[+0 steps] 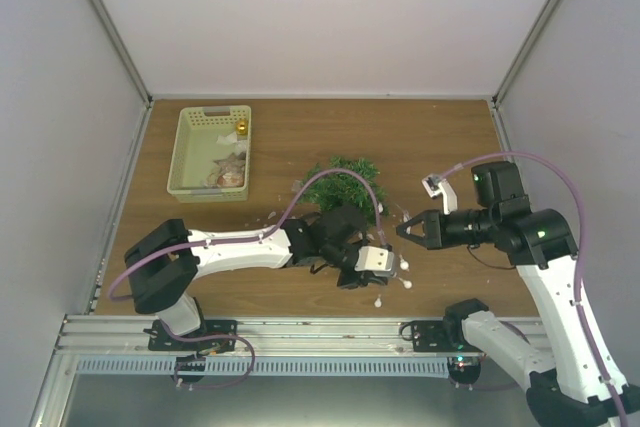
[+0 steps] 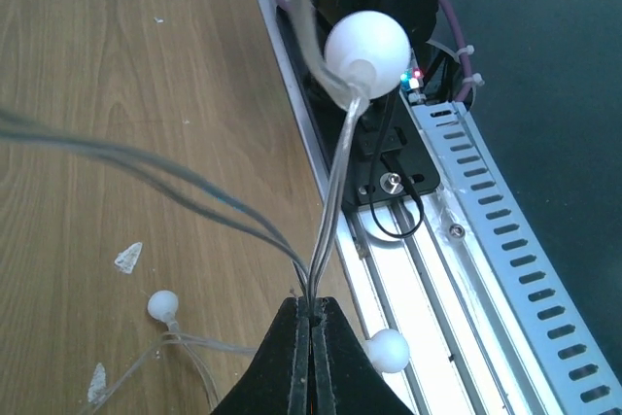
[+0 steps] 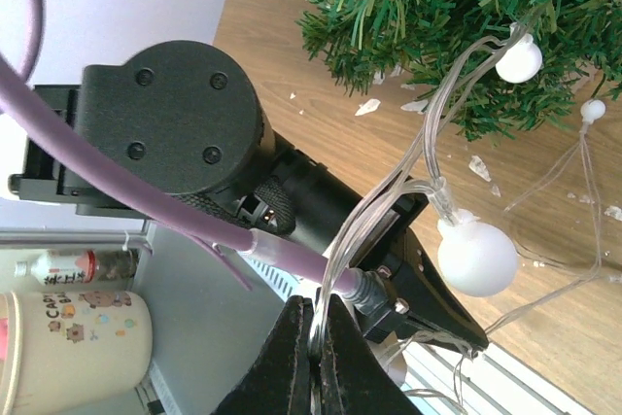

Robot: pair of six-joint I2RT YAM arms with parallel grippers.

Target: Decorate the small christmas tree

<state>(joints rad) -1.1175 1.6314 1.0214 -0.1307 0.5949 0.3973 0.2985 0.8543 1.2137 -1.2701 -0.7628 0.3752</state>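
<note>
The small christmas tree [image 1: 343, 185] stands mid-table with bushy green branches; the right wrist view shows it too [image 3: 437, 7]. A clear light string with white ball bulbs [image 2: 366, 43] runs from the tree to both grippers. My left gripper [image 1: 382, 282] is just in front of the tree, shut on the string's wires [image 2: 312, 306]. My right gripper [image 1: 403, 231] faces it from the right, also shut on the clear wires [image 3: 315, 310]. One bulb [image 3: 476, 255] hangs beside the left arm's wrist; more bulbs [image 1: 405, 284] lie on the table.
A pale basket [image 1: 178, 152] of ornaments stands at the back left, a gold one [image 1: 242, 128] inside. An aluminium rail [image 2: 457, 269] runs along the near edge. Clear shards [image 2: 127, 257] dot the wood. My white right wrist camera is right of the tree.
</note>
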